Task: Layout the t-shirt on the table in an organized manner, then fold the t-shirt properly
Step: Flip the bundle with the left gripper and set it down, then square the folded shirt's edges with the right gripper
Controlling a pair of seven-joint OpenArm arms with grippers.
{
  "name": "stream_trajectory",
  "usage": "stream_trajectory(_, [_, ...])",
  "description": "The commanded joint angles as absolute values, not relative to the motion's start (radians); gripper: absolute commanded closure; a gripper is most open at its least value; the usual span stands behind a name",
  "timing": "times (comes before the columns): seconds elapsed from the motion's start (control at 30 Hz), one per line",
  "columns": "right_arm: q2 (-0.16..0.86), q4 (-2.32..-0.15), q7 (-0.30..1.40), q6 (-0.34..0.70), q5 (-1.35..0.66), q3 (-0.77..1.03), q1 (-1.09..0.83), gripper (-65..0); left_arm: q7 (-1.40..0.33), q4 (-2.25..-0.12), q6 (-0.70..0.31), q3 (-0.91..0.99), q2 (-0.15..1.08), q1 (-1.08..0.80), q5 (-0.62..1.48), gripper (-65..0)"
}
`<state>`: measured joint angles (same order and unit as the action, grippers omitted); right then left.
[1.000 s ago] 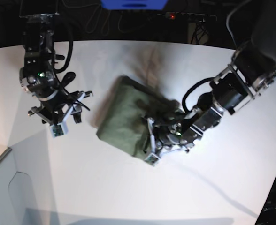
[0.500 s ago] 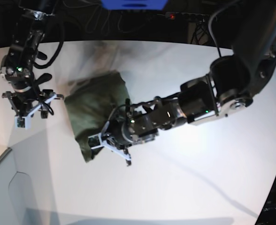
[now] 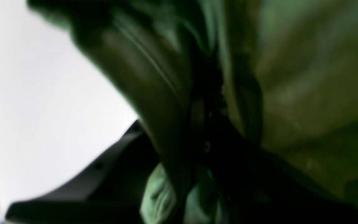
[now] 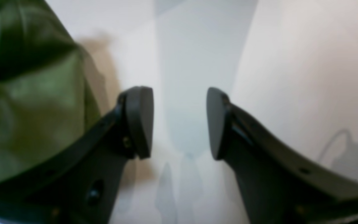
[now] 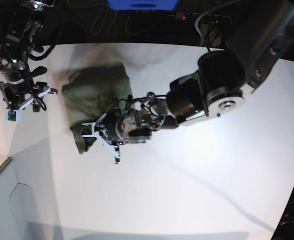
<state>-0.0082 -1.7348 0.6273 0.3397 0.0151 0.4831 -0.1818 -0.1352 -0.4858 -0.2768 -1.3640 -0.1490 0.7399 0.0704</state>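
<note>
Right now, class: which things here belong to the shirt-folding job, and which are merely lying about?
Belonging:
- t-shirt
- table
- left gripper, shut on the shirt
- right gripper, fingers open

Lying about:
- blue object
- power strip

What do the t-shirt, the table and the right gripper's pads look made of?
t-shirt: soft olive-green knit cloth, matte; it bunches and creases.
table: smooth matte white top, probably laminate or painted board; soft shadows, no glare.
right gripper: pads look like dull dark rubber or plastic; can't tell which.
</note>
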Motion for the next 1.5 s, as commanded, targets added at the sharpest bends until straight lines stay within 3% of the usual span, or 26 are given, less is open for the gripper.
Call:
stream_trajectory(0.0, [-0.004,-1.761,0.602,0.338,0.005,0.484,-0.177,-27.8,-0.148,-0.490,-0.272,-1.360,-0.157,0.780,0.064,-0.6])
stream_trajectory(0.1, [-0.016,-1.771,0.602,0.338,0.005,0.486,-0.179,-27.8,-0.151,-0.490,-0.277,-1.360,-0.157,0.808,0.064,-3.9])
stream_trajectory(0.27, [-0.021,-1.770,0.602,0.338,0.005,0.479,-0.196,-27.8,-0.145,-0.530,-0.274,-1.316,-0.157,0.839,0.067,-30.1])
stream_trajectory(0.33, [-0.021,-1.770,0.602,0.338,0.005,0.479,-0.196,-27.8,-0.147,-0.573,-0.282,-1.256,-0.157,0.839,0.062,-38.9])
stream_trajectory(0.4, [-0.022,-1.770,0.602,0.338,0.005,0.479,-0.197,-27.8,-0.151,-0.613,-0.282,-1.210,-0.157,0.839,0.061,-43.8])
stream_trajectory(0.7, [-0.047,-1.831,0.602,0.340,0.002,0.476,-0.213,-27.6,-0.153,-0.648,-0.282,-1.010,-0.156,0.840,0.061,-44.5])
stream_trajectory(0.9, [-0.056,-1.850,0.602,0.340,0.002,0.426,-0.206,-24.4,-0.154,-0.760,-0.274,-0.789,-0.021,0.792,0.067,-44.5])
stream_trajectory(1.03, [-0.056,-1.759,0.602,0.340,0.004,0.423,-0.159,-20.6,-0.214,-0.920,-0.278,-0.549,0.093,0.670,0.068,-44.5])
stream_trajectory(1.23, [-0.050,-1.656,0.602,0.340,0.005,0.412,-0.131,-20.4,-0.412,-1.219,-0.274,-0.139,0.223,0.344,0.070,-44.4])
stream_trajectory(1.47, [-0.044,-1.650,0.602,0.340,0.005,0.305,-0.174,-20.4,-0.472,-1.399,-0.282,0.226,0.231,0.021,0.070,-44.4])
